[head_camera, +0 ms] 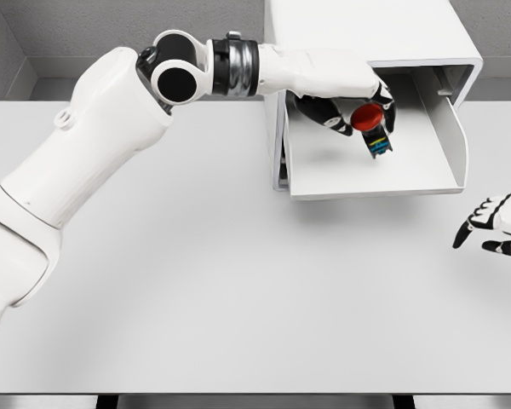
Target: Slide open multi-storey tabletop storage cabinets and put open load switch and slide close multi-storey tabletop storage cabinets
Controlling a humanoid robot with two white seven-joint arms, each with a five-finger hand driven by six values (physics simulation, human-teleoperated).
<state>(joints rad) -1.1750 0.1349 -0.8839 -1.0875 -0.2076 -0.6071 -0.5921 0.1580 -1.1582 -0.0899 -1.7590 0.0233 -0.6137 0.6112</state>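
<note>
Left hand (pixel 345 89): reaches in from the left over the pulled-out drawer, fingers curled around the load switch, gripping it.
Load switch (pixel 373 126): red round knob on top, dark body with blue and yellow marks below; tilted, held inside the drawer space, whether it touches the drawer floor cannot be told.
Drawer (pixel 409 175): white, slid out toward the near side, its floor bare at the near edge.
Cabinet (pixel 366 30): white, at the far right of the table.
Right hand (pixel 494 226): at the right edge, low over the table, fingers loosely spread, holding nothing.
Table (pixel 196 281): pale grey top.
</note>
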